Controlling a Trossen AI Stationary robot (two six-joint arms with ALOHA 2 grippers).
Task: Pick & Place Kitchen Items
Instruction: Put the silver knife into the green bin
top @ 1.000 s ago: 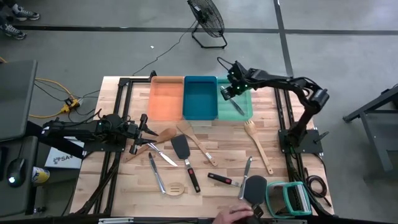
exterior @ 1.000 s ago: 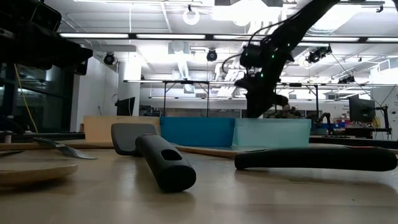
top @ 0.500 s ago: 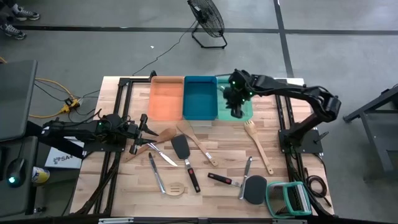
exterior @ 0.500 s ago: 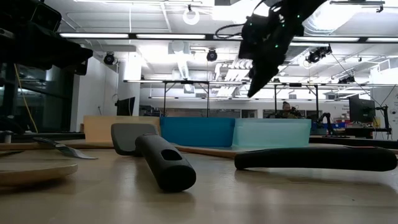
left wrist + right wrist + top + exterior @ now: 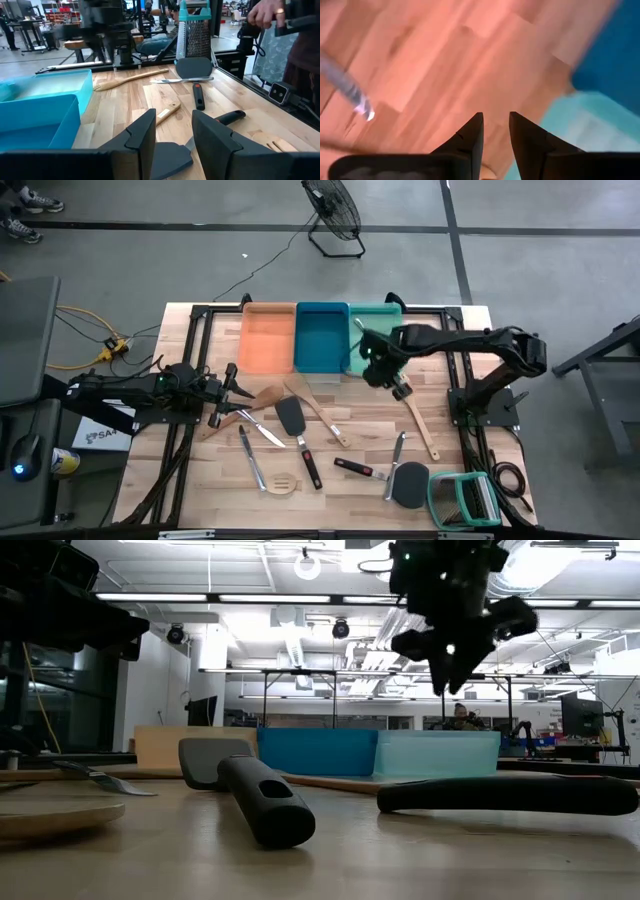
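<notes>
My right gripper (image 5: 396,385) (image 5: 452,658) (image 5: 495,117) hangs open and empty above the table, just in front of the teal tray (image 5: 385,320) and over the head of a pale wooden slotted spatula (image 5: 418,420). My left gripper (image 5: 236,385) (image 5: 173,117) waits open at the table's left, beside a wooden spoon (image 5: 262,398). Utensils lie flat on the wood: a black spatula (image 5: 296,430), another wooden spoon (image 5: 316,410), silver cutlery (image 5: 250,455) and another black spatula (image 5: 408,482).
Orange tray (image 5: 268,338), blue tray (image 5: 321,336) and the teal tray stand side by side at the far edge. A teal-topped box grater (image 5: 465,500) sits at the near right corner. In the left wrist view a person's hand (image 5: 265,12) shows beyond the table.
My right gripper has come off the teal tray toward the near edge, turning as it went, and now hangs over the table by the wooden slotted spatula. A person's hand at the near edge has withdrawn, leaving a black spatula by the grater.
</notes>
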